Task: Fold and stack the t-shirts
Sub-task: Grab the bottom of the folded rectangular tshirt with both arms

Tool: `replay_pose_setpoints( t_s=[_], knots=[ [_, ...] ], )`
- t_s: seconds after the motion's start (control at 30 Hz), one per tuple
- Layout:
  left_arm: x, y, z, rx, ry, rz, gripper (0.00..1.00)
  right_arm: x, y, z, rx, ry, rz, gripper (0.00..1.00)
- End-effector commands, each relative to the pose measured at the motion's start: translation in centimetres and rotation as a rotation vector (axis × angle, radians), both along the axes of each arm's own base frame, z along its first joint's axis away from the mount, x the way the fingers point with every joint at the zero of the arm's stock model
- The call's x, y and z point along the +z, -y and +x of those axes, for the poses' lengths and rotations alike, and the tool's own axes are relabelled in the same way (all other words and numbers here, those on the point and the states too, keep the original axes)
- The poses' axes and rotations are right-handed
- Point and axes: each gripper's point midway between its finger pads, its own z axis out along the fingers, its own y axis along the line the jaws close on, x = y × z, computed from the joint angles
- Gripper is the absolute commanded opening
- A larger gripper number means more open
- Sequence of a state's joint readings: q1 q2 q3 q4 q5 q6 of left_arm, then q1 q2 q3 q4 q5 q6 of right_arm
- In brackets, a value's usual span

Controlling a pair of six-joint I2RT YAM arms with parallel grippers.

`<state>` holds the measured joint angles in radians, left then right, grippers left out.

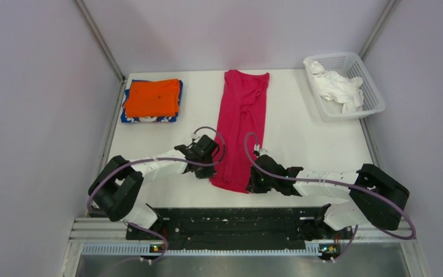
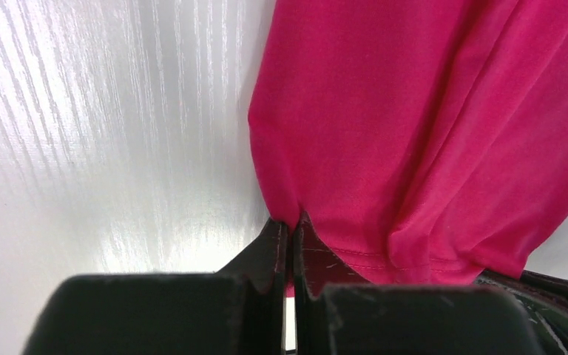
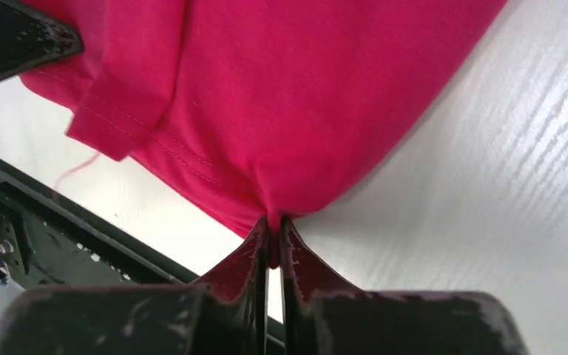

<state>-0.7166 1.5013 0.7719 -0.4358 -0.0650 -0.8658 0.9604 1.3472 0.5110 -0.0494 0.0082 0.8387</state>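
The white surface (image 1: 300, 144) holds everything. In the middle of it lies the magenta-red shirt (image 1: 239, 124), folded into one long strip that runs from the far side down to the near edge. At the far left sits the orange shirt (image 1: 153, 97), neatly folded on top of the blue shirt (image 1: 149, 119). At the far right is a basket (image 1: 375, 107) with a white cloth (image 1: 337, 86) in it.

The left fingers (image 2: 284, 244) are pressed together on the near left corner of the red shirt. The right fingers (image 3: 262, 248) are pressed together on the near right corner.

What could go wrong? I think the next move is to shift this near end a little and let go of it. Each grip bites only a tiny bit of the hem, so a corner could slip out. If one arm goes faster than the other, the strip will end up crooked. The far end looks bunched and wrinkly, so a later fold could turn out lumpy. Near the right fingers a loose flap hangs free, so it might flop open when moved.
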Motion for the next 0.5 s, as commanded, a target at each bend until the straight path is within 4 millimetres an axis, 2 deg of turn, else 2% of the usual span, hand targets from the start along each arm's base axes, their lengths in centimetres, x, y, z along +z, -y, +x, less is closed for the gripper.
replay_pose_setpoints(
  t_s=[0.0, 0.1, 0.27, 0.33, 0.47],
  knots=[
    [-2.1, -5.0, -2.7, 0.039, -0.078, 0.222, 0.00, -1.9, 2.6, -1.0, -0.047, -0.033, -0.112, 0.00],
    [-1.7, -6.0, -3.1, 0.052, -0.076, 0.247, 0.00, -2.0, 3.6, -1.9, -0.042, -0.045, -0.107, 0.00],
    [-1.7, -7.2, -4.5, 0.055, -0.105, 0.273, 0.00, -1.6, 3.9, -3.6, -0.006, -0.075, -0.048, 0.00],
    [-2.0, -6.9, -5.1, 0.043, -0.119, 0.244, 0.00, -1.5, 3.5, -4.2, 0.026, -0.081, -0.005, 0.00],
    [-1.7, -4.5, -5.9, 0.000, -0.128, 0.129, 0.00, -0.6, 1.9, -4.5, 0.072, -0.070, 0.077, 0.00]
  ],
)
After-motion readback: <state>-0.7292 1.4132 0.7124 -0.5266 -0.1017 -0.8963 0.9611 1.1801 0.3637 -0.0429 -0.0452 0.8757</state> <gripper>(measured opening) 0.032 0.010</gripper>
